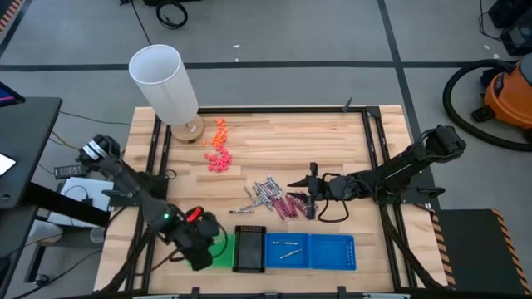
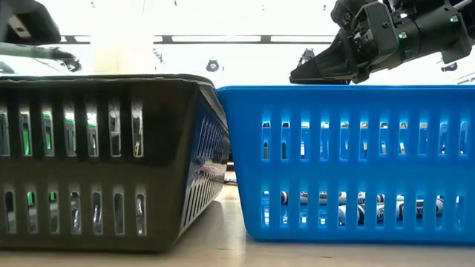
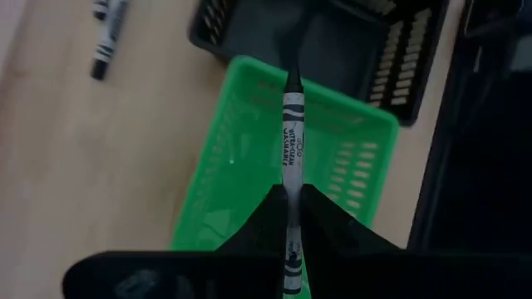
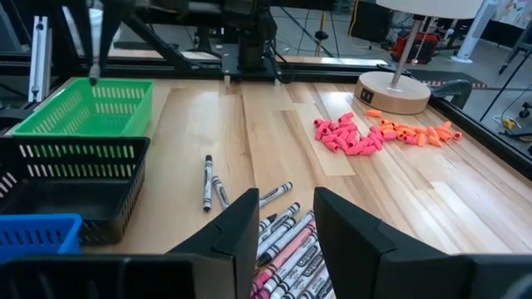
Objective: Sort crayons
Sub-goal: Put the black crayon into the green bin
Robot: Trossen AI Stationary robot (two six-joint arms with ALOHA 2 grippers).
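Note:
My left gripper (image 3: 291,208) is shut on one grey-silver crayon (image 3: 291,124) with a dark tip, above the green tray (image 3: 249,166) at the table's near left. In the right wrist view that crayon (image 4: 91,50) hangs over the green tray (image 4: 83,108). A pile of grey and magenta crayons (image 1: 274,198) lies flat on the table's middle. My right gripper (image 1: 312,191) stands open just right of the pile, its fingers (image 4: 241,228) well above the crayons (image 4: 287,241) with nothing between them. My left gripper pinches the crayon's wrapped shaft (image 3: 290,178) between its two fingers. The crayon runs along the fingers, and its dark-tipped end (image 3: 293,79) sticks out past them, slanting down. It is lifted clear above the green tray.
A black tray (image 1: 249,247) and two blue trays (image 1: 332,252) stand in a row right of the green tray (image 1: 223,253); the first blue tray holds crayons (image 1: 287,247). A white lamp (image 1: 166,83) stands at the far left, with orange (image 1: 220,133) and pink lumps (image 1: 218,159) beside it.

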